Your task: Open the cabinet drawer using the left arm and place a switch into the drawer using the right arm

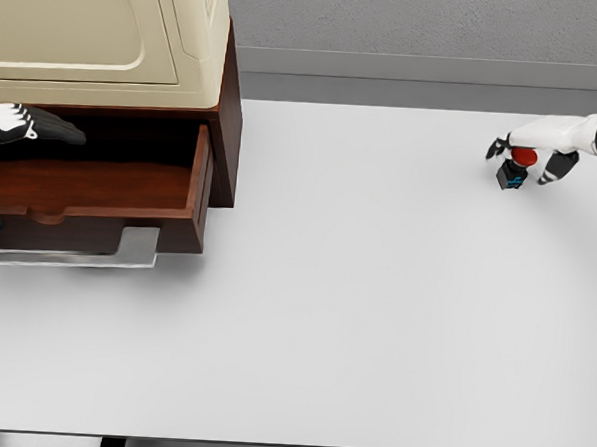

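Already the drawer (90, 188) of the dark wooden cabinet (226, 130) stands pulled out toward the camera at the upper left of the white table (324, 315), its reddish-brown floor bare and its silver handle (72, 255) showing along the front edge. On top of the cabinet sits a cream-coloured appliance (108, 28) that is cut off by the picture's top and left edges.

The left hand (28, 124) enters from the left edge and lies over the back of the open drawer, its dark fingers stretched out flat and gripping nothing.

Far across the table, near the right edge, the right hand (538, 146) reaches in from the right. Its 2 visible dark fingertips (560, 169) straddle the switch (513, 167), a small black box with a red button on top and a bit of blue on its side. The fingers are curled loosely around the switch, but whether they actually press on it cannot be made out at this size. The switch appears to rest on the table surface, well apart from the cabinet and drawer.
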Controlling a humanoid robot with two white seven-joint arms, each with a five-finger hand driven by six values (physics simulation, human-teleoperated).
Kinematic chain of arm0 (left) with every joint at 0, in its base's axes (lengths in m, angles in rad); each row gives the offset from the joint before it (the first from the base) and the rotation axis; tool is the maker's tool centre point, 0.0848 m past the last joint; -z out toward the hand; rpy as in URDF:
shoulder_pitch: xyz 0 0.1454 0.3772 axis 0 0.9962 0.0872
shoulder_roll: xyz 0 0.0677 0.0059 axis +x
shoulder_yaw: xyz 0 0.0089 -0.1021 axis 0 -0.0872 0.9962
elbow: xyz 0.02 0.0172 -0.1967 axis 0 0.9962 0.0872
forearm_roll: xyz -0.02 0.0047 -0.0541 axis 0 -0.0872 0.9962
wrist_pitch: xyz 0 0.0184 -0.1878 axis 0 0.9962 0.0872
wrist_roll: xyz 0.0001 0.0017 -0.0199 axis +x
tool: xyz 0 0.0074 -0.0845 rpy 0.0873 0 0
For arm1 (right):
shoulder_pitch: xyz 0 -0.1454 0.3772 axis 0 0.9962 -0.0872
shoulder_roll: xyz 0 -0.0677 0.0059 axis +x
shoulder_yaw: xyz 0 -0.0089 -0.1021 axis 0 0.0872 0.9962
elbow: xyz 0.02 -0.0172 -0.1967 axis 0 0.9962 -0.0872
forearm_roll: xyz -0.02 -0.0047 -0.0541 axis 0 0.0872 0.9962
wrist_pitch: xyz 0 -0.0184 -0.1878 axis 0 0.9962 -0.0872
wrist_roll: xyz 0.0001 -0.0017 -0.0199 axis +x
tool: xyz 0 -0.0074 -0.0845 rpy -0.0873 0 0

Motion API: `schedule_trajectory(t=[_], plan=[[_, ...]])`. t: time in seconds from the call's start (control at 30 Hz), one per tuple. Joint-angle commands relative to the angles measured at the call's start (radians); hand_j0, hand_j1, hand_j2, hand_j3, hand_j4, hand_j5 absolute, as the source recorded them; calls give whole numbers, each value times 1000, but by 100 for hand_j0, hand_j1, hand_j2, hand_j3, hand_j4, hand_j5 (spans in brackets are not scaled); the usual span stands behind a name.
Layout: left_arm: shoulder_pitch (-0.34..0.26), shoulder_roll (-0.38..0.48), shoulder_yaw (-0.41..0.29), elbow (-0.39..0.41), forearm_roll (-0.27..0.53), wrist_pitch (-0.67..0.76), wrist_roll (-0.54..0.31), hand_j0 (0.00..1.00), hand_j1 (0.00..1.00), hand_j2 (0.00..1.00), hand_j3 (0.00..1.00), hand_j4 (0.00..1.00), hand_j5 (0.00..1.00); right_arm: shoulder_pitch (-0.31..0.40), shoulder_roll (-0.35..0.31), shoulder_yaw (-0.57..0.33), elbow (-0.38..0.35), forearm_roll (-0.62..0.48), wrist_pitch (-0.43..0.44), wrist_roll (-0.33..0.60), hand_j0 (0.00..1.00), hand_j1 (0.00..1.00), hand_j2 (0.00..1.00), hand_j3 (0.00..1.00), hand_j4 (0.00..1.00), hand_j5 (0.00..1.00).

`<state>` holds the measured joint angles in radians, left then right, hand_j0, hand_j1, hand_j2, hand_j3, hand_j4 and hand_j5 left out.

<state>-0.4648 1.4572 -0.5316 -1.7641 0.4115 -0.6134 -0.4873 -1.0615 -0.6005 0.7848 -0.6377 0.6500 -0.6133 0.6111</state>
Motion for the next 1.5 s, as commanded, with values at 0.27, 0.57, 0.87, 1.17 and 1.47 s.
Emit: schedule_trajectory(t=[0.27,0.57,0.87,1.17,1.47], plan=[[-28,-31,1,0,6,3,6,100,100,100,100,100,100,0,-2,-7,1,25,2,0,100,100,100,100,100,100],[-52,-15,1,2,9,3,7,100,100,100,100,100,100,0,1,-12,1,17,2,0,60,60,60,60,60,60],[-41,32,-1,2,9,3,9,100,100,100,100,100,100,0,1,-13,1,10,2,0,48,48,48,48,48,48],[-20,83,-1,2,10,3,12,100,100,100,100,100,100,2,-7,-81,-8,5,2,0,41,41,41,41,41,41],[-18,127,-2,2,38,3,13,100,100,100,100,100,100,0,-1,-87,-250,-59,2,0,41,41,41,41,41,41]])
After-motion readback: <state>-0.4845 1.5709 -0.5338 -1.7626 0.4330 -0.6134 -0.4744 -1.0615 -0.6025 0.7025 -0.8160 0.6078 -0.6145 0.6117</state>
